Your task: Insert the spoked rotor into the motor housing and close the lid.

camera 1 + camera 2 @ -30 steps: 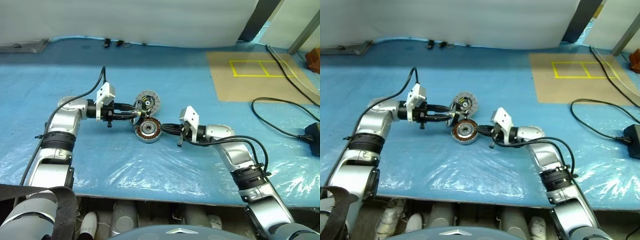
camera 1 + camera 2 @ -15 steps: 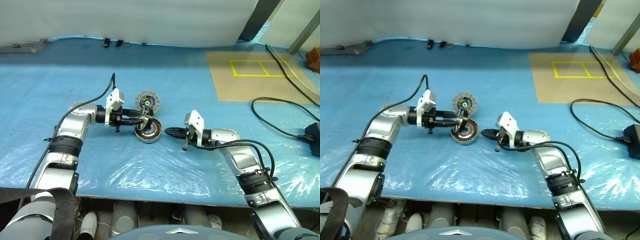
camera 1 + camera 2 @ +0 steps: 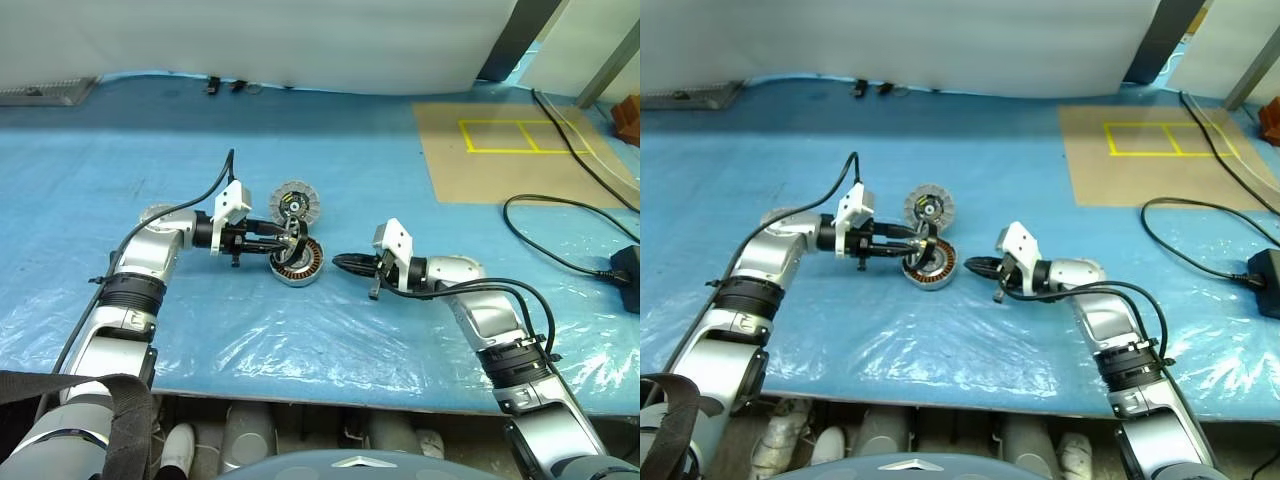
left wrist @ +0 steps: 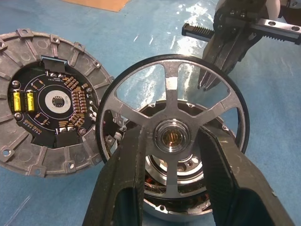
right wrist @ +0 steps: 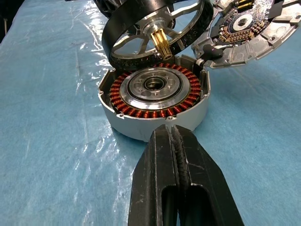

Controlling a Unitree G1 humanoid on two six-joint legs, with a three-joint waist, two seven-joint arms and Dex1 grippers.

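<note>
The motor housing [image 5: 155, 89] lies open on the blue sheet, its copper windings around a dark centre. Its hinged lid [image 4: 47, 103] is folded back beside it, circuit-board face up. My left gripper [image 4: 170, 134] is shut on the spoked rotor [image 4: 171, 89], one finger [image 4: 122, 188] on each side of the hub. The rotor [image 5: 155, 28] hangs tilted just above the housing, its brass pinion pointing down at it. My right gripper [image 5: 171, 129] is shut and empty, its tip held above the sheet just short of the housing's [image 3: 297, 260] right wall.
A brown board [image 3: 500, 150] with yellow tape lies at the back right. A black cable [image 3: 560, 235] and a power adapter [image 3: 628, 265] lie at the right. The table's front edge [image 3: 320, 392] runs close to me.
My left gripper has carried the rotor to the right and slightly down, from beside the housing to over it. The right gripper has barely shifted and stays shut.
</note>
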